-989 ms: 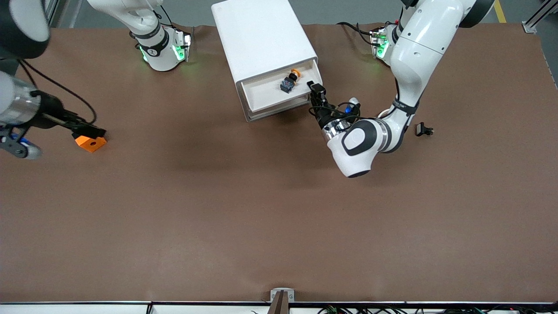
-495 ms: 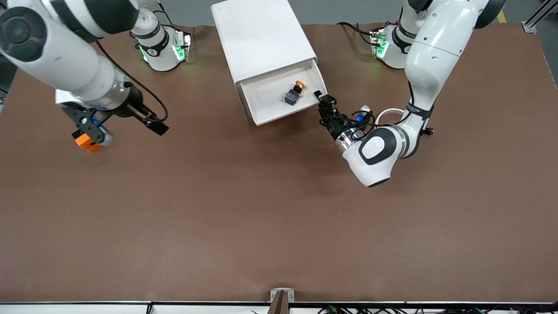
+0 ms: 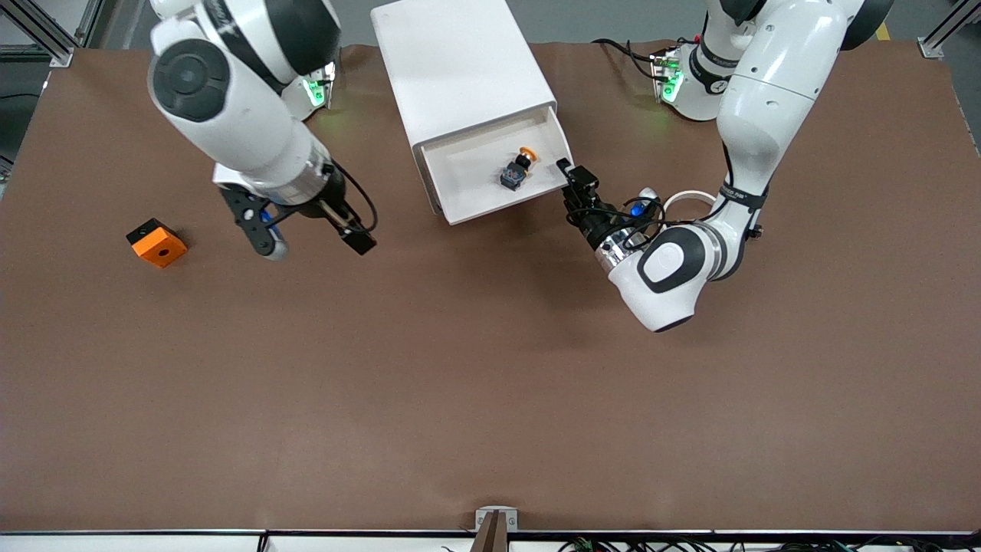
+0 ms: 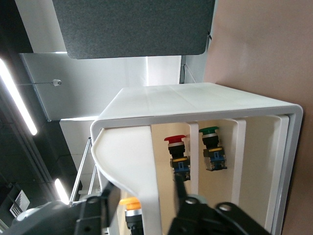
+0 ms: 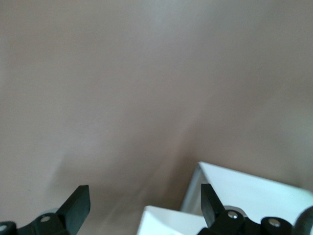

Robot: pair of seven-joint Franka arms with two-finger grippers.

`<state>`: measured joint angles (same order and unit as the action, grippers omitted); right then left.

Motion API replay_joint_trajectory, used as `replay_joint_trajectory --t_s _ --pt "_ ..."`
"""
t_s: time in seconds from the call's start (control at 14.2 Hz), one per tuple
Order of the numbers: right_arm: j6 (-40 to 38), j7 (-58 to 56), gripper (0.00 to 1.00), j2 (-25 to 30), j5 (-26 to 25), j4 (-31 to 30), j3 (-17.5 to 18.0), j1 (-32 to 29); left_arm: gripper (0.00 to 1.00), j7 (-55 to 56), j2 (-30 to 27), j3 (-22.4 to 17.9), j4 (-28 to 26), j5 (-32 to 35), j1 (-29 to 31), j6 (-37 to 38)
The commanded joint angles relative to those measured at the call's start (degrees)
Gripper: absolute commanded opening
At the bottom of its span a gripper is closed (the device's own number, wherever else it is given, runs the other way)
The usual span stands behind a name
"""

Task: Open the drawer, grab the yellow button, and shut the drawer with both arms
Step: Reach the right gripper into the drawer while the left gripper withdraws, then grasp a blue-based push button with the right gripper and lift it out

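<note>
Left gripper (image 3: pixel 569 173) releases open drawer (image 3: pixel 490 178) holding button (image 3: pixel 515 169).

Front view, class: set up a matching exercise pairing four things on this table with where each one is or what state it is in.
Things:
1. button
2. orange block
3. left gripper
4. right gripper

Places or states:
A. in the air over bare table, jaws open
B. lying in the pulled-out drawer
C. at the drawer's front corner
D. on the table toward the right arm's end

Pairs: 1-B, 2-D, 3-C, 4-A
</note>
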<state>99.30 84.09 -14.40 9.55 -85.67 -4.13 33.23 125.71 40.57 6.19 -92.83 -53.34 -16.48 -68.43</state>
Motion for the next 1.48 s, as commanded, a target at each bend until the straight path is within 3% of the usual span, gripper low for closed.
replay_joint_trajectory --t_s 0.0,0.35,0.85,1.2,1.41 --pt "4.7 6.6 1.00 -3.9 1.1 0.5 -0.6 4.9 1.00 -3.0 -1.4 -0.3 0.7 1.0 0.1 -1.1" --pt "10.0 12.4 1.00 -8.5 0.9 0.9 -0.6 12.1 1.00 -13.4 -1.4 -0.4 4.8 4.3 0.8 -3.0" --pt "9.7 13.4 1.00 -9.3 -4.4 0.9 -0.8 22.0 1.00 -50.9 -2.5 -0.2 5.4 15.9 3.5 -3.5" --pt "9.9 13.2 1.00 -10.8 -9.4 0.9 -0.7 25.3 1.00 -67.2 -5.0 -0.2 1.3 23.8 3.4 -22.1" --pt "10.0 13.0 1.00 -12.1 -10.2 0.9 -0.7 26.0 1.00 -71.2 -5.8 0.0 0.8 27.2 2.5 -31.3"
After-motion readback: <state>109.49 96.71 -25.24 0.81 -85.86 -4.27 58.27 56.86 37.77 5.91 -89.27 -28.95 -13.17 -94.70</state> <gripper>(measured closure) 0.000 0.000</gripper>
